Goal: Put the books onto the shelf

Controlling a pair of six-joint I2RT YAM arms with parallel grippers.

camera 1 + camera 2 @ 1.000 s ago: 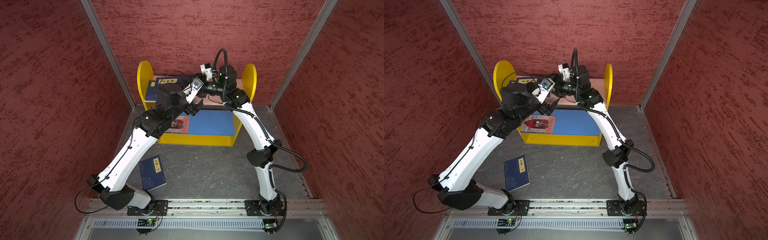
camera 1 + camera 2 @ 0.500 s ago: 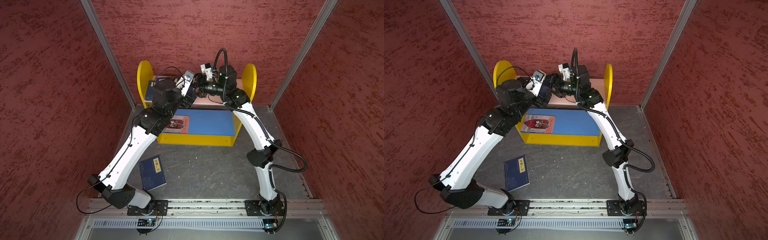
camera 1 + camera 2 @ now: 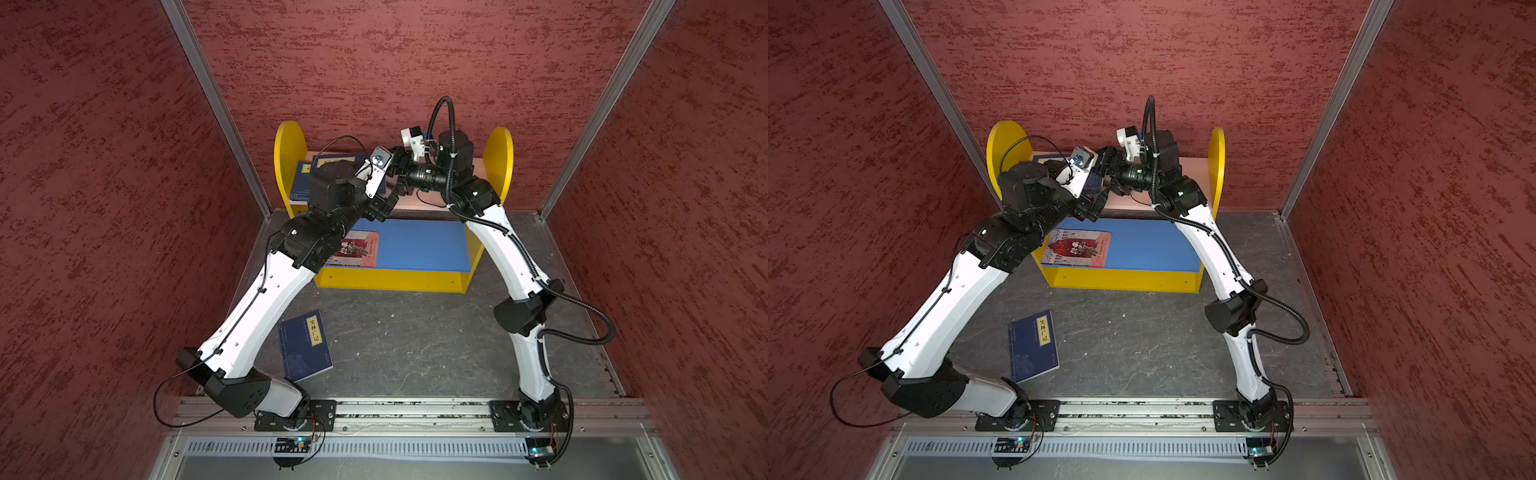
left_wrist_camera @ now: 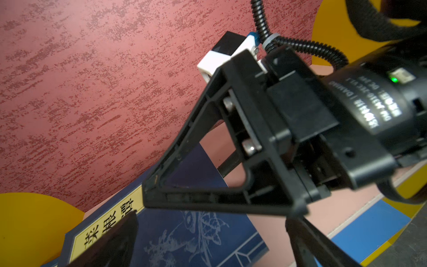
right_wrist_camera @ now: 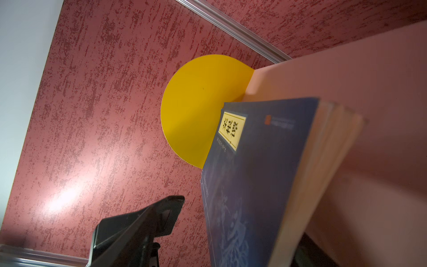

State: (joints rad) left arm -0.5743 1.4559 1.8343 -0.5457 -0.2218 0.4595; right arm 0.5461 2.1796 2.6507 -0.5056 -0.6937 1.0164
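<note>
The grey worktop point(image 3: 415, 340) fills the lower middle of both top views, with the shelf point(image 3: 390, 283) at upper centre. A stack of navy books point(image 3: 300, 185) lies at the left end of its pink board point(image 3: 457, 199), mostly hidden under the left arm point(image 3: 266, 307) (too covered to count). The red book point(image 3: 361, 249) lies flat on the blue board point(image 3: 424, 249), its left part covered. A loose navy book point(image 3: 305, 349) lies on the worktop, lower left of centre. The right hand point(image 3: 397, 173) is part-open at the stack's edge, one finger point(image 5: 143, 222) clear of the cover, its partner hidden. The left hand point(image 4: 211, 218) is spread wide, holding nothing.
</note>
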